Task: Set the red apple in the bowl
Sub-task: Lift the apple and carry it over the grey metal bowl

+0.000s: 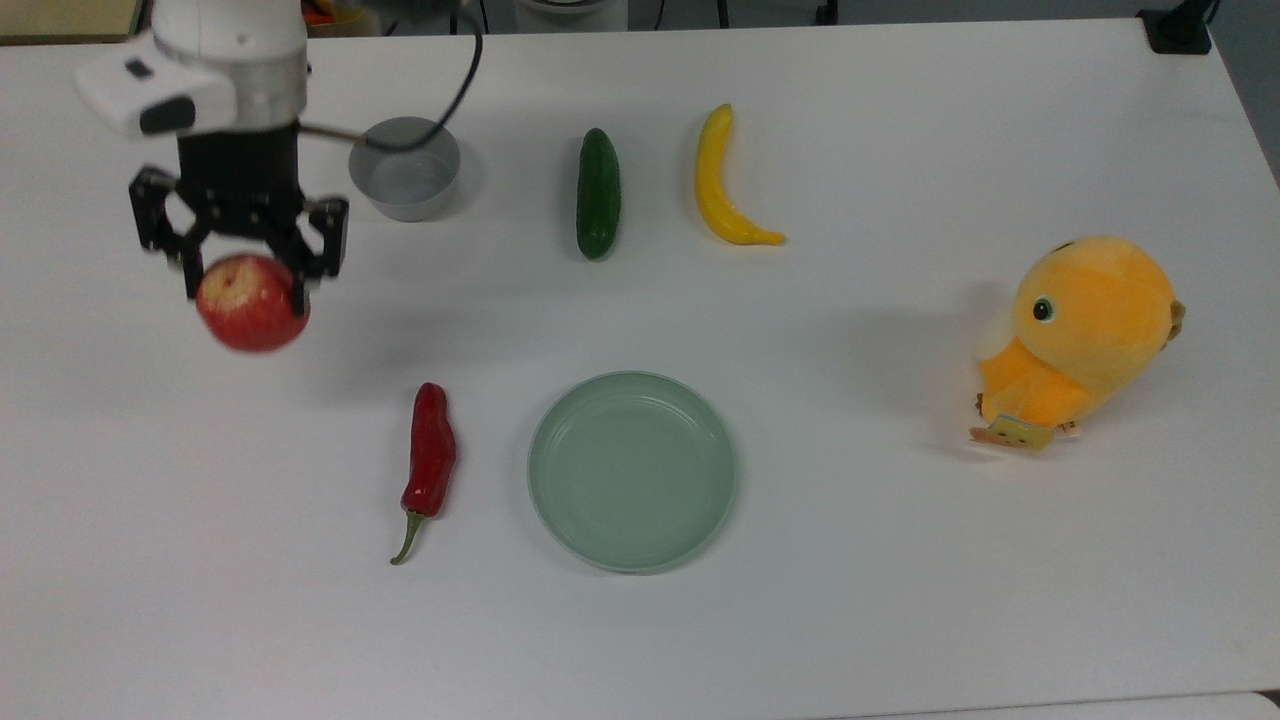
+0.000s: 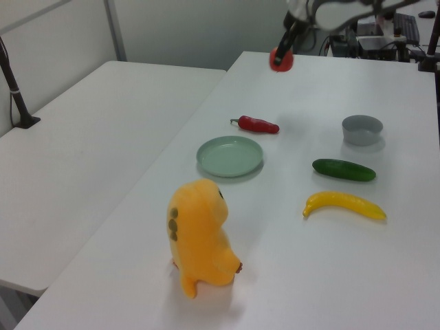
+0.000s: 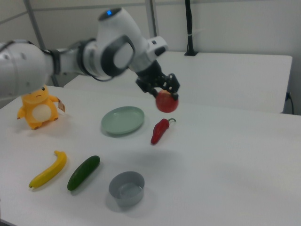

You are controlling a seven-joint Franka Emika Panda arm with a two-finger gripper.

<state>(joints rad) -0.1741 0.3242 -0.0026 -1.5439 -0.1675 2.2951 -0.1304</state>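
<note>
White table (image 1: 900, 620) — gripper (image 1: 245, 275) grips red apple (image 1: 252, 303).

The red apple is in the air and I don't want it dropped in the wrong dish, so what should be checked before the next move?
1. Grip: end effector shut on the red apple: ok.
2. Apple clear of the table: ok.
3. Target: the bowl, grey, not the pale green dish: ok.
4. Bowl empty: ok.
5. Apple above the bowl: not ok, it hangs to the top view's left of it.
6. Bowl wide enough for the apple: ok.
</note>
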